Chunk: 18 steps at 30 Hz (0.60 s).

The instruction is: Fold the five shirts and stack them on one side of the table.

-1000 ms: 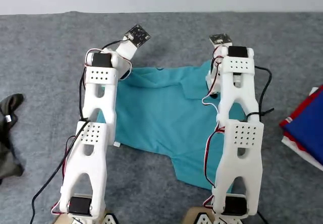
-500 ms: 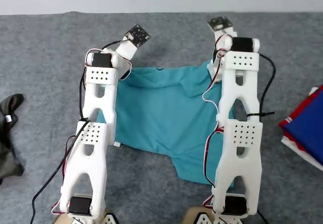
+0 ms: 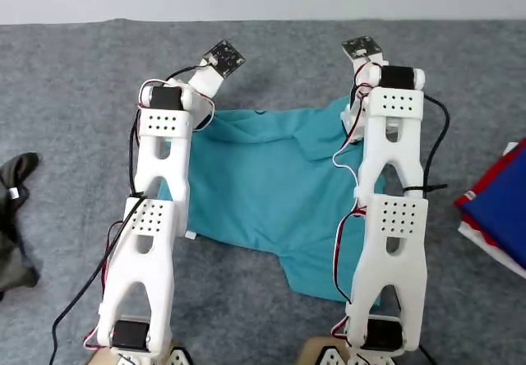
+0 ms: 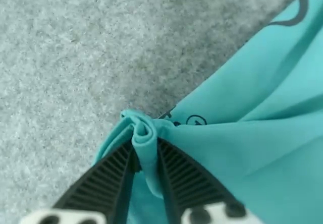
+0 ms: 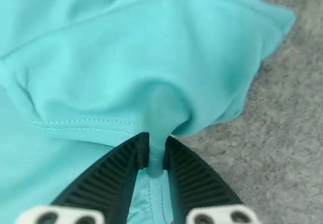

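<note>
A teal shirt (image 3: pixel 271 184) lies spread on the grey table between my two arms. My left gripper (image 4: pixel 145 156) is shut on a bunched fold at the shirt's far left corner (image 4: pixel 141 128). My right gripper (image 5: pixel 154 158) is shut on a pinch of teal cloth (image 5: pixel 161 108) at the shirt's far right corner. In the high view the left arm (image 3: pixel 164 127) and right arm (image 3: pixel 390 135) each cover a side of the shirt. A stack of red, white and blue cloth (image 3: pixel 497 205) sits at the right edge. A dark shirt (image 3: pixel 15 221) lies crumpled at the left edge.
Grey felt-like table surface (image 3: pixel 74 94) surrounds the shirt, with open room at the far side and to the left. A pale wall runs along the back edge.
The right arm has stretched farther from its base, carrying the shirt's right corner toward the back of the table. The left arm has stayed in place.
</note>
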{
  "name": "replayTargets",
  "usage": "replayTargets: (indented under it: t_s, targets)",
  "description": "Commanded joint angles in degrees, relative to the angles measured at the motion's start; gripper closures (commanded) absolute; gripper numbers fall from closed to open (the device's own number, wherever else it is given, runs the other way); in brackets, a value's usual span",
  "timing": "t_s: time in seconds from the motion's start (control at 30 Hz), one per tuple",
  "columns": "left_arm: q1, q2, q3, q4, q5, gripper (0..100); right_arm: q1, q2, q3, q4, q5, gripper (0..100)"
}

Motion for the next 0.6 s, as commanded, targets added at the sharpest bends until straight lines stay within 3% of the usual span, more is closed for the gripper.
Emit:
replayTargets:
  t_s: [0.0,0.27,0.57]
  targets:
    - [-0.3,-0.6,-2.9,0.4,-0.1,99,0.5,-1.2,-1.9,0.7,-0.4,93.0]
    - [-0.3,-0.6,-2.9,0.4,-0.1,99,0.4,-1.3,-6.2,2.2,1.5,99.1]
    - [-0.3,-0.5,-2.9,0.4,-0.1,99,0.7,-1.3,-13.1,4.3,5.5,98.7]
